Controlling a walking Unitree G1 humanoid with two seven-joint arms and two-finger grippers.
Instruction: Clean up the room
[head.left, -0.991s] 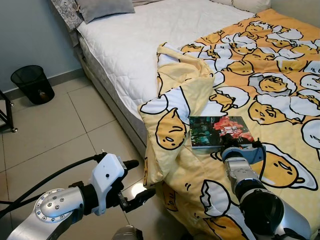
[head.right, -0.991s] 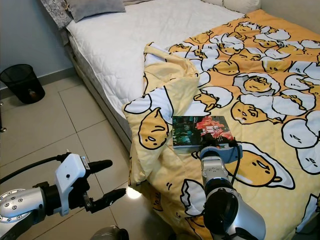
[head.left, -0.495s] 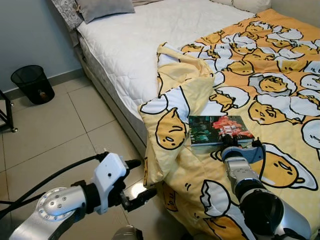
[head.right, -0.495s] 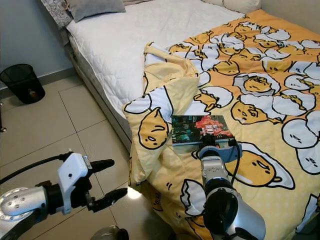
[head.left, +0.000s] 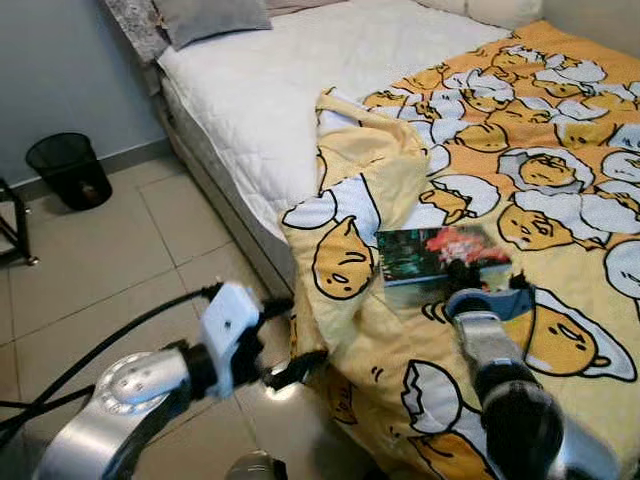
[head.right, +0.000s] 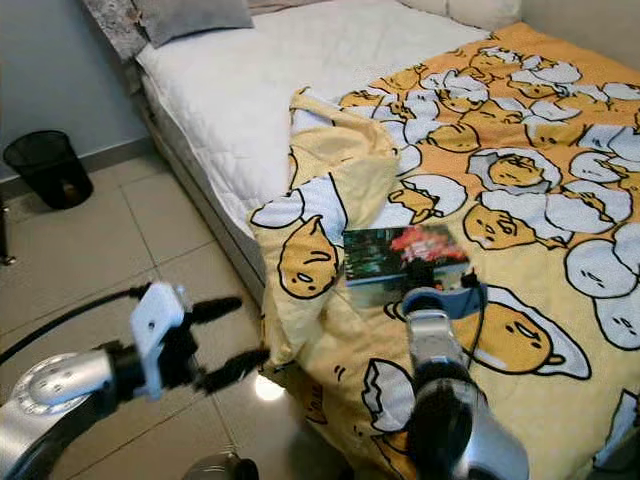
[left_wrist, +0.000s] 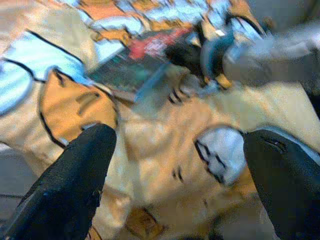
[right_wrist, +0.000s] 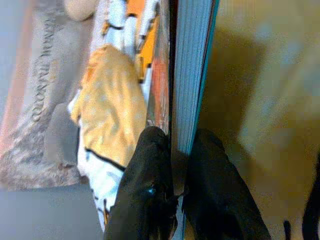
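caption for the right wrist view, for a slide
Right tool clamped on the edge of a book lying on the yellow blanket.

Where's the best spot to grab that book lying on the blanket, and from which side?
Grip the book by its near edge, coming in low from the foot of the bed. It is tilted, its near edge lifted off the soft blanket, so a thin edge pinched across cover and pages is probably the easiest hold. The right gripper already has its fingers on either side of that edge.
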